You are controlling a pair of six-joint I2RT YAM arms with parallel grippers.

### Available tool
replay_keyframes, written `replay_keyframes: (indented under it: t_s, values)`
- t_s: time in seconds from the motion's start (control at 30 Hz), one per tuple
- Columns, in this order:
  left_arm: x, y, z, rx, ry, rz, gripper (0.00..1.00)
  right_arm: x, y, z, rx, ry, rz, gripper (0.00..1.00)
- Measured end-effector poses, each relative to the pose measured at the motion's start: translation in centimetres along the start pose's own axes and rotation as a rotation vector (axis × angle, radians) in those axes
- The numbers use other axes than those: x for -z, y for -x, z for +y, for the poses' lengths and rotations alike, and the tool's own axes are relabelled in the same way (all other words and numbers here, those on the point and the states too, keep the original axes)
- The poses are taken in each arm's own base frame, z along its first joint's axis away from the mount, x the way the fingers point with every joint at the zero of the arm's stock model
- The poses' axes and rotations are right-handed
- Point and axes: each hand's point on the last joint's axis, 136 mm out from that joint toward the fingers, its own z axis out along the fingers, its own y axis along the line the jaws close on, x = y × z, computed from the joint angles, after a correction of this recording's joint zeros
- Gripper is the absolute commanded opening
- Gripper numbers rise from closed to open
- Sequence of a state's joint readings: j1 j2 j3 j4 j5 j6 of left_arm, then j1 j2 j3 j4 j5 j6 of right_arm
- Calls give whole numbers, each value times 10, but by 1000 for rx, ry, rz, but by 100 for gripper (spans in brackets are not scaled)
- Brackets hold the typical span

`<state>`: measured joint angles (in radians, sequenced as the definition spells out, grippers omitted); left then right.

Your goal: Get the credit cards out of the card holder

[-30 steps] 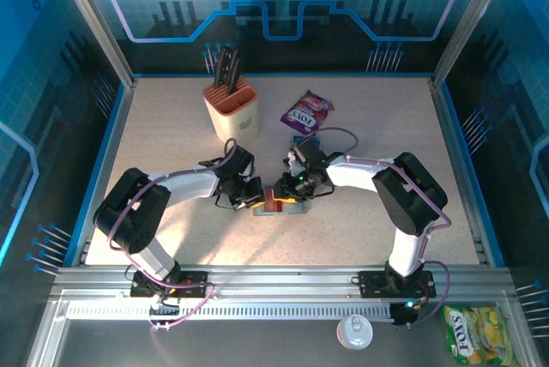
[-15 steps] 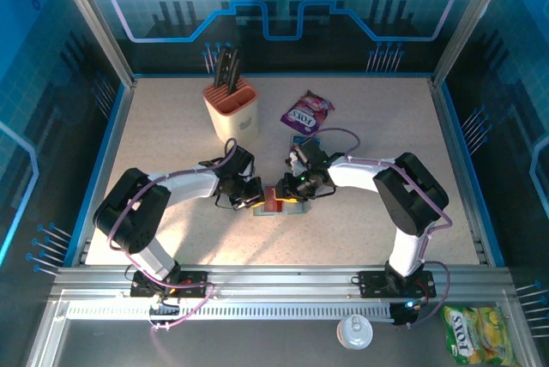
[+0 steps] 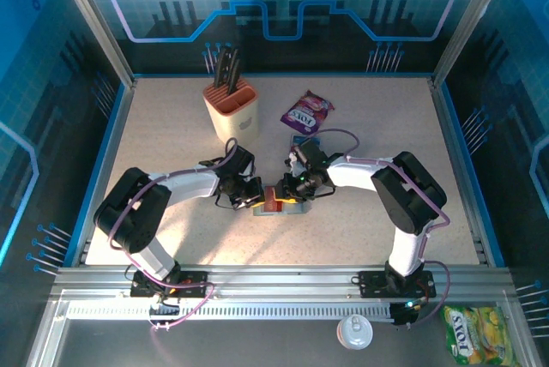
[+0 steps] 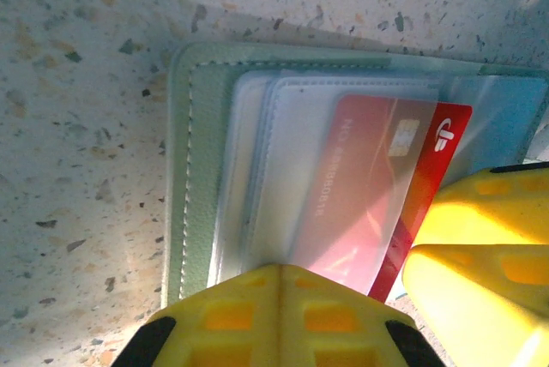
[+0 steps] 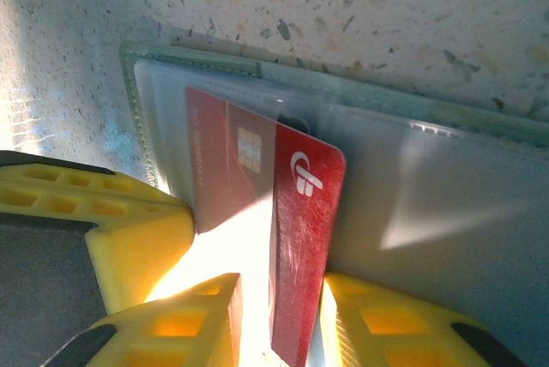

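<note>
The card holder [image 3: 276, 210] lies open on the table between both arms; its green stitched edge [image 4: 193, 170] and clear sleeves [image 5: 446, 213] show up close. A red credit card [image 5: 304, 247] sticks partway out of a clear pocket [image 4: 429, 178]. My left gripper [image 4: 279, 268] is shut, its joined yellow tips pressing down on the sleeves [image 3: 250, 198]. My right gripper [image 5: 283, 285] straddles the card's free end, with light showing between the card and each finger [image 3: 290, 193]. A small flat blue piece [image 3: 300, 139] lies by the right wrist.
A beige and orange knife block [image 3: 232, 110] stands at the back left, and a purple snack packet [image 3: 307, 111] lies behind the right arm. Off the table, near the front rail, are a white lid [image 3: 353, 331] and a yellow packet [image 3: 476, 334].
</note>
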<state>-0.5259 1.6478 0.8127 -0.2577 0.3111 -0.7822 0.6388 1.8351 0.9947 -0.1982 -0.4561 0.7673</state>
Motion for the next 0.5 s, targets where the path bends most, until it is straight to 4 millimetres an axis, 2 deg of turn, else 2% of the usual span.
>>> replay_keyframes:
  t_s: [0.5]
  values:
    - [-1,2,-2,-4,-1,-1,0,1,4,0,-14,9,-12,14]
